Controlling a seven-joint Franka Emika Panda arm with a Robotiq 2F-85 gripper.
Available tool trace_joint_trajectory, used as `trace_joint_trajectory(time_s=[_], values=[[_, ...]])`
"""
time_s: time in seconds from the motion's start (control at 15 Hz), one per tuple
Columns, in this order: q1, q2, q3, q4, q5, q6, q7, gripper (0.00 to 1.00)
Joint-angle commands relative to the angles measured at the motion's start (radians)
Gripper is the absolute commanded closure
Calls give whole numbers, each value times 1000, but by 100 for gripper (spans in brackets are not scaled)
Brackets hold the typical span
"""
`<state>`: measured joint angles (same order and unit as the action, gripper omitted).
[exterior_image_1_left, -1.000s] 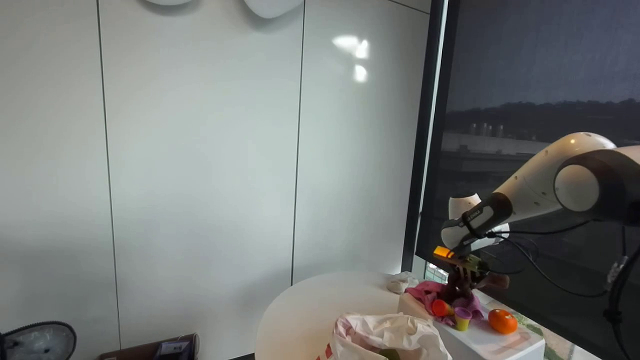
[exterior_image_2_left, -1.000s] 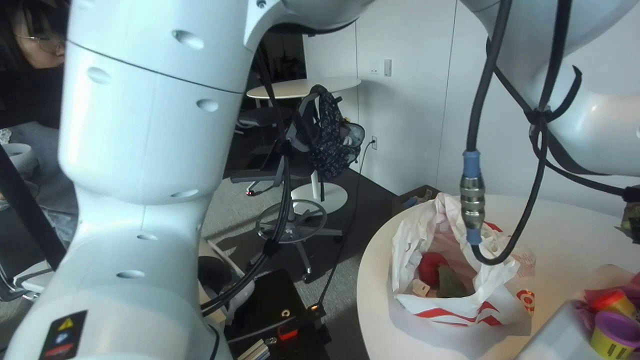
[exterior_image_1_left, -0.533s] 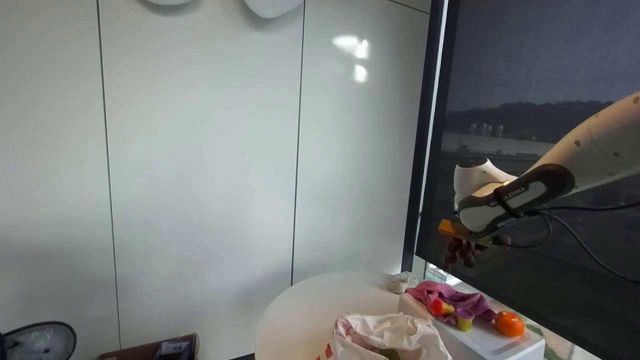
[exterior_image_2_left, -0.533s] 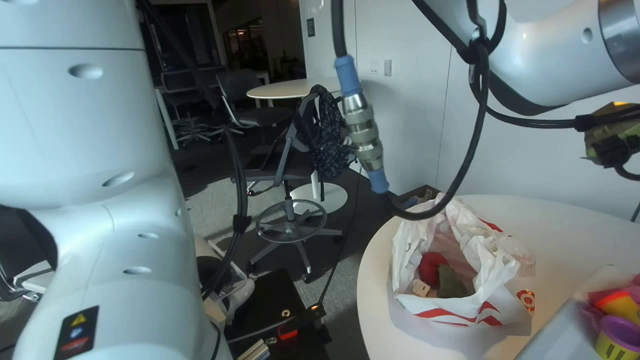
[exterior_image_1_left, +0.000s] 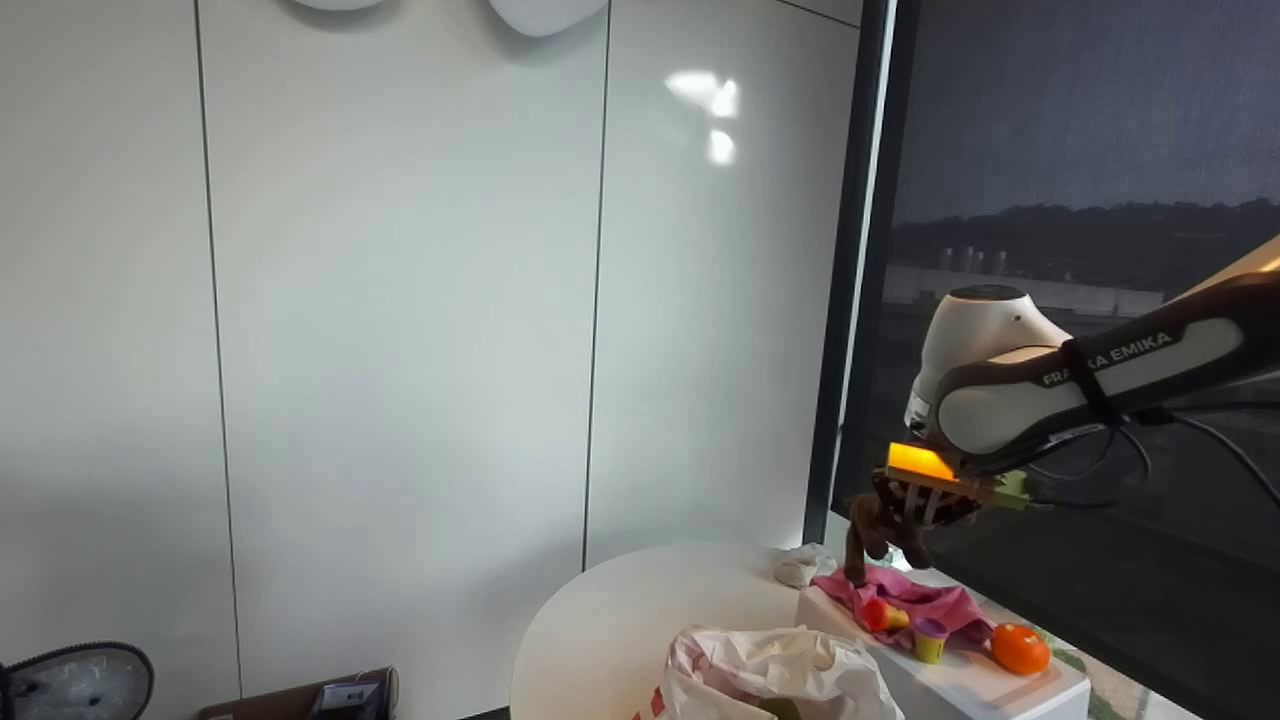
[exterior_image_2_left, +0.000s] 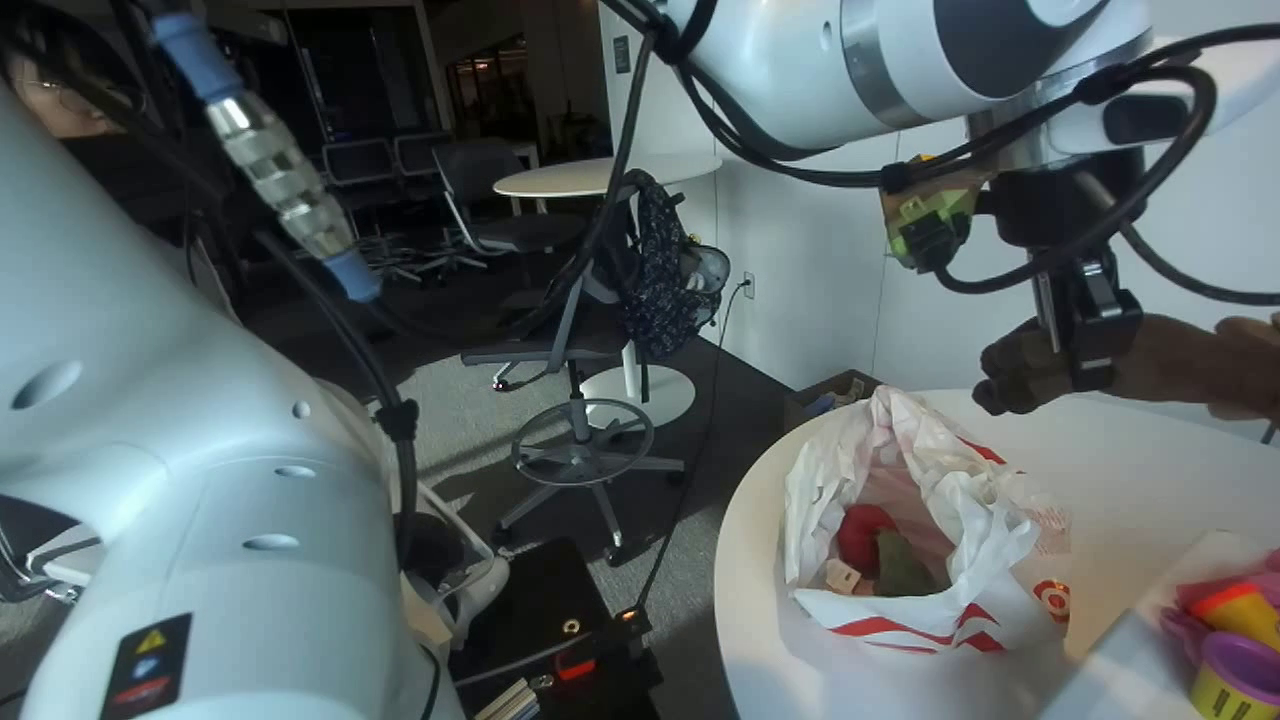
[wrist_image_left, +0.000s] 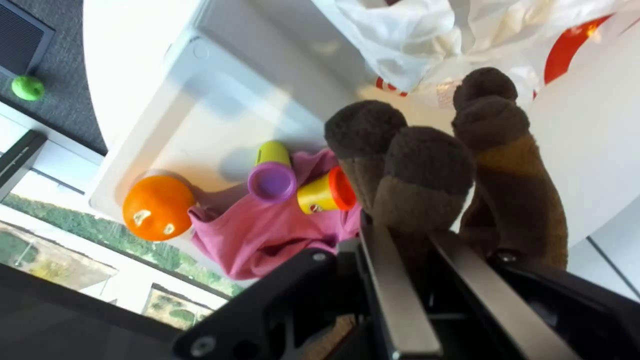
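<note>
My gripper is shut on a brown plush toy with dark-tipped limbs. The toy sticks out past the fingers, and its gripped part is mostly hidden between them. In an exterior view the gripper points down and holds the toy above the round table, to the right of a white plastic bag. In an exterior view the toy hangs above a pink cloth on a white box. Two small tubs, one purple-lidded and one red-lidded, lie by the cloth.
An orange fruit sits at the box's edge. The open bag holds a red thing and a dark green thing. Both bag and box stand on the white round table. A window lies beyond the box.
My gripper has risen from the box with the plush toy and swung over the table towards the bag. The orange fruit and tubs shifted slightly as the toy left.
</note>
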<state>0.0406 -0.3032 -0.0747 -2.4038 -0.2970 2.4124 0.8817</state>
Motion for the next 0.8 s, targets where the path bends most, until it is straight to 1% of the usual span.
trace_joint_trajectory(time_s=[0.0,0.2,0.27,0.4,0.53,0.67,0.73], values=[[21,-59,57,-103,187,-21,-196,94],[47,-42,97,-137,320,-89,-341,94],[52,-22,111,-144,348,-113,-379,94],[51,23,139,-141,371,-180,-436,94],[52,80,160,-126,367,-250,-476,94],[63,131,167,-104,396,-317,-534,94],[71,161,167,-86,427,-343,-575,94]])
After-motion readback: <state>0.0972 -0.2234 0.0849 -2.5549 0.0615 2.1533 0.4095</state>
